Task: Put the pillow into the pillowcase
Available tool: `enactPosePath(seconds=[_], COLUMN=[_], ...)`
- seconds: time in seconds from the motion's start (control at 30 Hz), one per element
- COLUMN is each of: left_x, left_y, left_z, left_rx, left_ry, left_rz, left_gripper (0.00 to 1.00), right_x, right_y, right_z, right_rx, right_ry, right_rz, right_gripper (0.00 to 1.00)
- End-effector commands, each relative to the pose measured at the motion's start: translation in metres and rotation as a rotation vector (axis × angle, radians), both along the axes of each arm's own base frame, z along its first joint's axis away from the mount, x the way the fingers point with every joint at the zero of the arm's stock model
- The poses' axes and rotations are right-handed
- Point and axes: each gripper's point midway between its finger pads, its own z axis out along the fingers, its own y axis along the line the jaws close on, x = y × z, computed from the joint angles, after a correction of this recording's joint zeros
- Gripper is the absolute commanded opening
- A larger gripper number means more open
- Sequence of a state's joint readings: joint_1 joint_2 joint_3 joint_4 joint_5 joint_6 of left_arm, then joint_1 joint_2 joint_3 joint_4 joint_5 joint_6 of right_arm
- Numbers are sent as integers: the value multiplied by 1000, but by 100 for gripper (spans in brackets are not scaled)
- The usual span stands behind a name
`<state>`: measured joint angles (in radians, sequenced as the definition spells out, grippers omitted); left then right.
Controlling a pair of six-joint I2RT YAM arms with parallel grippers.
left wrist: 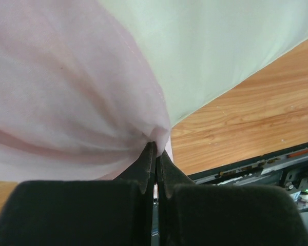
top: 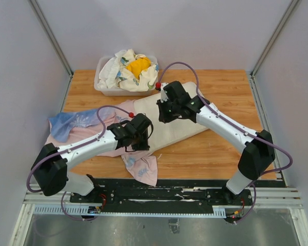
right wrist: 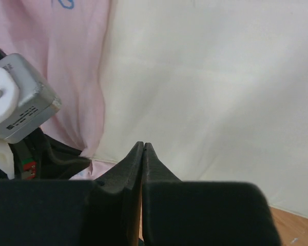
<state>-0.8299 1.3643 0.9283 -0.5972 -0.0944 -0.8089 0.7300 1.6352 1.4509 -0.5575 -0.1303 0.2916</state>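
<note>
**At the pillow's near edge: both claws closed, one on pink cloth**

At the tips of the left gripper [left wrist: 156,148], the jaws are pressed together on a pinch of pale pink cloth. Folds of the pillowcase [left wrist: 66,92] fan away from that pinch. Just beside it, to the right in the left wrist view, lies the cream pillow [left wrist: 220,46], its edge running diagonally over the wooden table [left wrist: 246,118].

The right gripper [right wrist: 143,147] also has its jaws closed, with no gap between the fingers. Its tips hover above the pillow's pale surface, and none of the cover is caught between them. To their left the pink cloth meets the pillow, and a grey-and-white housing [right wrist: 20,100] on the left arm shows there too.

Seen from above, the pillow lies slantwise at the middle of the table, its left end tucked into the pillowcase. The pillowcase is spread to its left, pink side up. A blue fold [top: 66,123] lies at its far left, and a printed corner [top: 141,166] reaches toward the near edge. At the far edge stands a pale bin [top: 105,88] holding white floral cloths [top: 115,69] and a yellow cloth [top: 138,65].
</note>
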Motion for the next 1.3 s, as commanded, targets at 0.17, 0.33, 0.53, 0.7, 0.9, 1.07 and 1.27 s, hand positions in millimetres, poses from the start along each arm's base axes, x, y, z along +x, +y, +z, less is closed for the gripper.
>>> enactPosePath(seconds=[0.17, 0.33, 0.53, 0.7, 0.9, 1.07, 1.27], left_x=[31, 24, 11, 11, 13, 14, 12], left_y=[-32, -25, -16, -12, -12, -12, -9], left_z=[48, 33, 17, 15, 16, 16, 18], left_rx=[-146, -119, -123, -110, -103, -96, -87], left_ry=[-72, -43, -14, -18, -23, -24, -25], left_rz=[-41, -40, -17, -12, -16, -19, -20], left_gripper=[0, 0, 0, 0, 0, 0, 0], right_x=[-18, -21, -39, -83, -130, -147, -140], right_y=[4, -10, -24, -31, -26, -3, 20], right_z=[-17, -23, -33, -42, -68, -90, -113], right_rx=[40, -7, -18, 37, 80, 127, 141], right_ry=[85, 73, 101, 164, 210, 227, 216], right_rz=[9, -10, -13, 41, 129, 172, 157], right_gripper=[1, 1, 29, 38, 45, 52, 55])
